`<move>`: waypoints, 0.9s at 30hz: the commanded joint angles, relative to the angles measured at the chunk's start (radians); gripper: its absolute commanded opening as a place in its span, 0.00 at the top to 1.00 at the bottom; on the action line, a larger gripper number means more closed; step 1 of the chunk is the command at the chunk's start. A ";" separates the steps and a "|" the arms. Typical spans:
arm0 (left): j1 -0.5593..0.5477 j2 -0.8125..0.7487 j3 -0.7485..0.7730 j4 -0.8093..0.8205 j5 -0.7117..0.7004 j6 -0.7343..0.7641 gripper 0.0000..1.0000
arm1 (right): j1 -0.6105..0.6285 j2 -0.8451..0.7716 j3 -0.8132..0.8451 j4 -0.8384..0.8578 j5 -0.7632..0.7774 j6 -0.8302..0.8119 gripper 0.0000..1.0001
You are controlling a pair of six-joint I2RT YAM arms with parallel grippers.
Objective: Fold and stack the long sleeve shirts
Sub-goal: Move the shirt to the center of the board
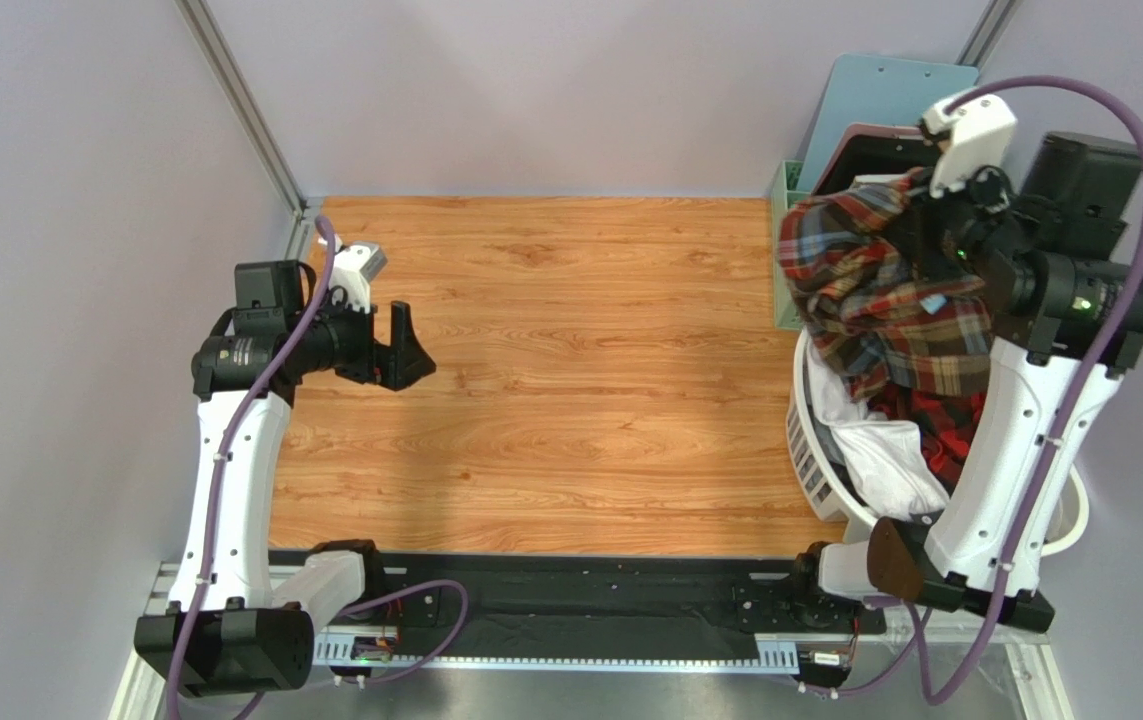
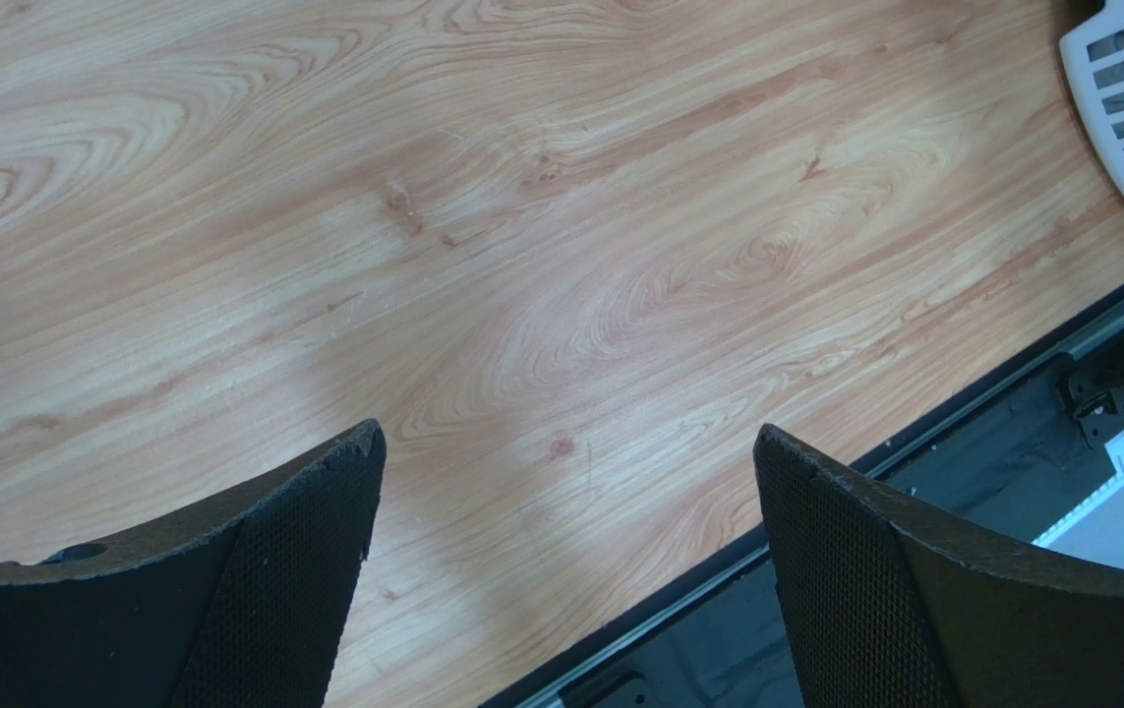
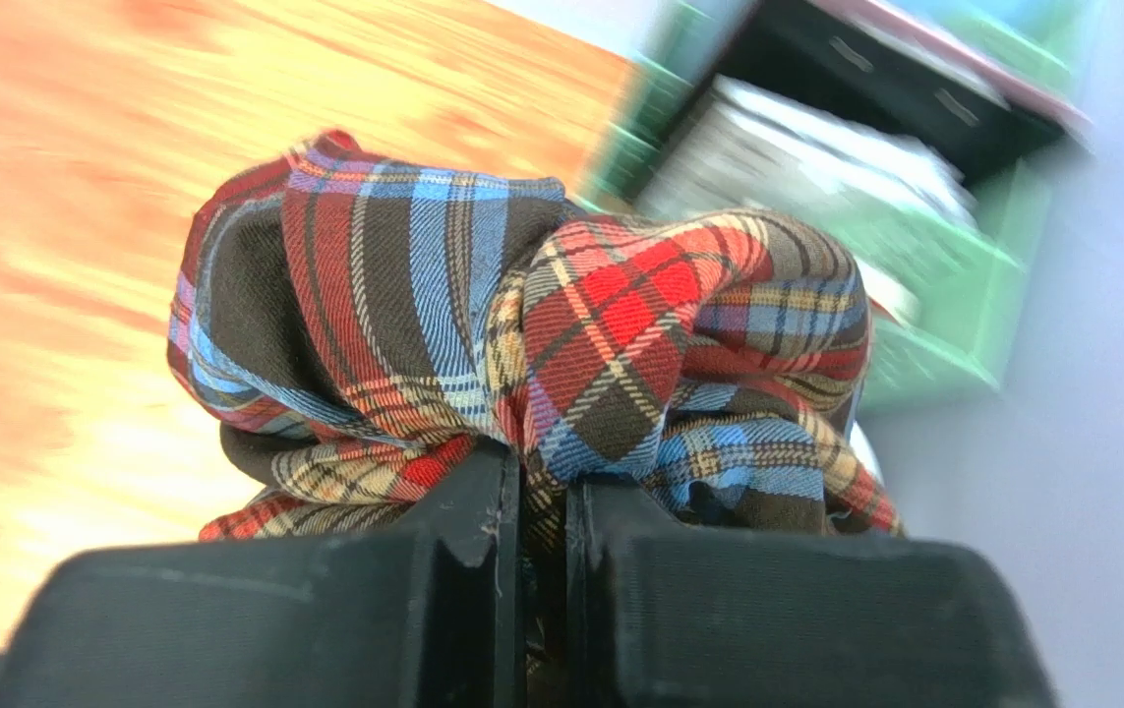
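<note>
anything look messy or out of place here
Nothing is damaged or spilled. The dark plaid shirt hangs wadded from the shut right tool over the white basket rather than lying flat. A red check shirt and a white cloth lie crumpled in the basket.

Two arms: the left arm [image 1: 232,465] and the right arm [image 1: 1013,435]. Two plaid shirts at the right: a tartan shirt [image 1: 870,285], a red check shirt [image 1: 957,431]. One white basket [image 1: 807,450]. One green crate [image 1: 782,210].
</note>
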 commanded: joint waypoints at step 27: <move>0.172 -0.076 -0.019 0.030 0.004 0.270 0.01 | 0.679 0.198 -0.603 0.535 0.028 0.132 0.00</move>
